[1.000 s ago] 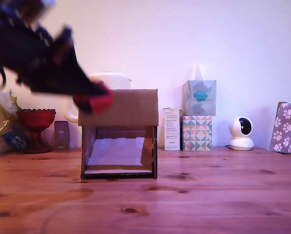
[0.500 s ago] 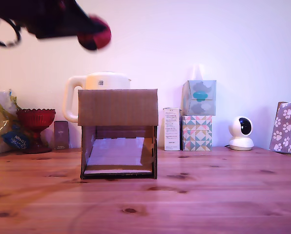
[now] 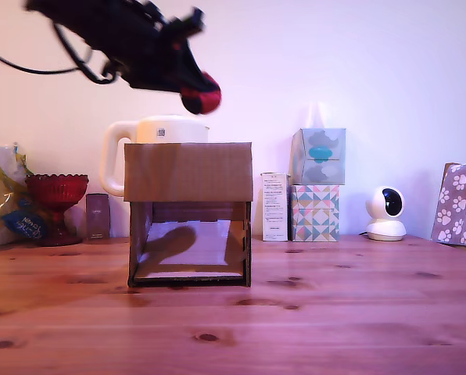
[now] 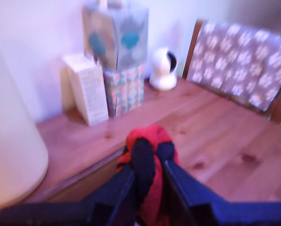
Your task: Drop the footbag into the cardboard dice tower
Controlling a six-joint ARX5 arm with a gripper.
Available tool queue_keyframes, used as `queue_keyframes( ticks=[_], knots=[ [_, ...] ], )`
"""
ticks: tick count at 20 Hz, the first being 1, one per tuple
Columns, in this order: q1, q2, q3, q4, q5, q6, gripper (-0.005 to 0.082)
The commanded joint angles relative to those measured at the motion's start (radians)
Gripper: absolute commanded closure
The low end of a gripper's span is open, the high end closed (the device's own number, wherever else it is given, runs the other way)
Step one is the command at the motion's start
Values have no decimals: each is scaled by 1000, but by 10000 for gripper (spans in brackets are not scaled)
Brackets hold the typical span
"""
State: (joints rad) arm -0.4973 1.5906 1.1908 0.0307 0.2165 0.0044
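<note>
- Where the counter (image 3: 311, 312) lies nearest, bare pine boards show.
- Cardboard dice tower (image 3: 189, 172) stands mid-counter, lower front gap open.
- Hand (image 3: 195, 92) is clamped on the footbag (image 3: 202, 97) (red and dark panels), held in the air above the tower's top, toward the exterior view's right.
- White kettle (image 3: 159, 131), tissue boxes (image 3: 317, 183) stand against the wall.

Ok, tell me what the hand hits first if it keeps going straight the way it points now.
Probably the counter's right end or the chair there: the hand, gripping the footbag, tilts down toward the exterior view's right, above the cardboard dice tower. Depth is unclear.
</note>
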Motion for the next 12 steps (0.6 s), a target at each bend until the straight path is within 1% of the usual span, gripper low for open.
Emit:
queue_keyframes(
  ticks=[1,3,5,7,8,9,10,11,12],
  knots=[
    [4,48,58,-80,2,4,657],
    [5,82,127,-160,0,17,657],
    [5,95,158,-188,-21,32,657],
    [5,99,166,-196,-31,42,651],
    [5,99,166,-196,-33,43,566],
    [6,99,167,-192,-45,42,400],
    [6,99,172,-196,-61,42,209],
    [6,98,179,-204,-74,42,64],
    [6,98,188,-219,-83,43,-15]
  ],
)
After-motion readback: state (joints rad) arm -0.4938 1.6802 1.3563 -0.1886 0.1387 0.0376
